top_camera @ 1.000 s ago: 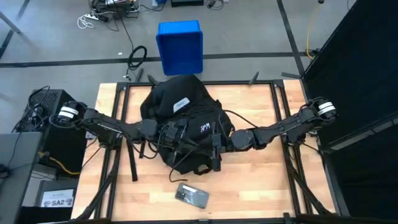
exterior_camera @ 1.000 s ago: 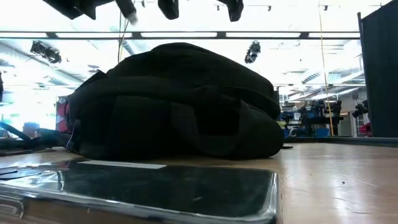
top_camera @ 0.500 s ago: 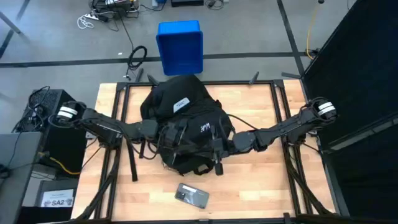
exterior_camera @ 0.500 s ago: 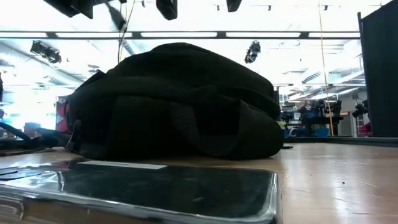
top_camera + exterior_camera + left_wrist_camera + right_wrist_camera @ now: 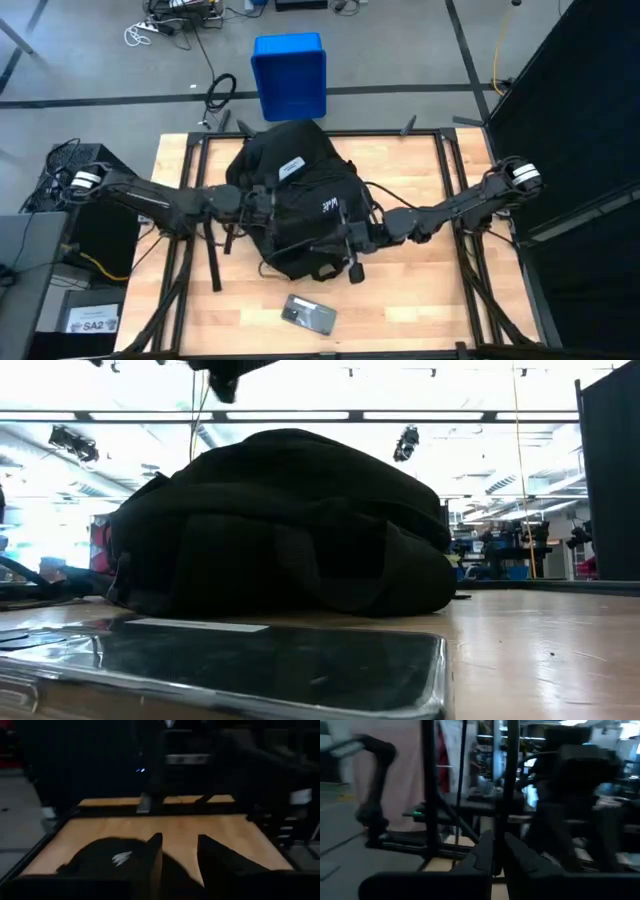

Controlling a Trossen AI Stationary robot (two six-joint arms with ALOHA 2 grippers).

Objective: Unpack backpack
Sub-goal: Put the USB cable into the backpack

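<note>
The backpack (image 5: 300, 200) lay in the middle of the wooden counter (image 5: 420, 290), a rounded black mound with a small white label (image 5: 291, 168) on top and a small white logo print (image 5: 329, 205) nearer the front. From above, both dark arms reached in over it. The left gripper (image 5: 262, 197) hung over the bag's left part, just beside the label. The right gripper (image 5: 352, 262) sat at the bag's front right edge, its tip over the counter. From this height, how either pair of fingers stood could not be told. A phone (image 5: 308, 314) lay flat on the counter, in front of the bag and near the right gripper. A blue plastic box (image 5: 289, 75) stood on the floor beyond the counter's far edge.

From counter level, the backpack (image 5: 285, 525) filled the middle of the picture, and the phone (image 5: 250, 665) lay close before the lens. Only a dark piece of an arm showed at the top.

In the left wrist view, the two dark fingers (image 5: 152, 857) were spread apart, holding nothing, with the backpack (image 5: 105, 860) and its white logo print just beside them and bare counter beyond.

In the right wrist view, the fingers (image 5: 482, 850) stood almost together with only a thin gap, nothing between them, pointing toward the room.
</note>
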